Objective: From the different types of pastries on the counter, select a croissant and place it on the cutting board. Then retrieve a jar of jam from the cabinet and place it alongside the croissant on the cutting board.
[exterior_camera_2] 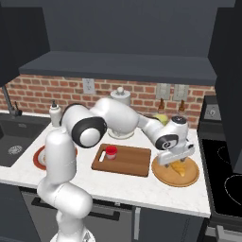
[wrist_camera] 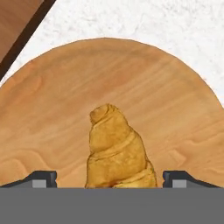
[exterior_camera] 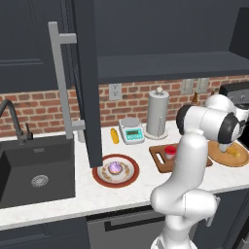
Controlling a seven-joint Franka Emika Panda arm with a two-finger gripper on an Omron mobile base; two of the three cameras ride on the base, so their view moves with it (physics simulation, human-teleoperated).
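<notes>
The golden croissant [wrist_camera: 116, 148] lies on a round tan wooden plate [wrist_camera: 175, 100], right of the cutting board [exterior_camera_2: 127, 160]. My gripper [wrist_camera: 110, 178] hangs low over it, open, one dark fingertip [wrist_camera: 43, 178] on each side and neither touching the pastry. The base views show the gripper [exterior_camera_2: 177, 163] [exterior_camera: 224, 147] down over the croissant [exterior_camera_2: 179, 168] [exterior_camera: 236, 153]. A red-lidded jar of jam [exterior_camera_2: 111, 152] [exterior_camera: 169, 152] stands on the cutting board [exterior_camera: 160, 160] near its left end. A purple-topped cake [exterior_camera: 115, 168] sits on a red-rimmed plate on the counter [exterior_camera: 121, 194].
The cabinet door [exterior_camera: 90, 82] stands open, its grey bar handle [exterior_camera: 62, 82] above the sink [exterior_camera: 34, 170]. A scale [exterior_camera: 132, 130], a yellow item [exterior_camera: 114, 135] and a paper towel roll [exterior_camera: 157, 114] line the back wall. A stove [exterior_camera_2: 224, 175] lies right of the round plate.
</notes>
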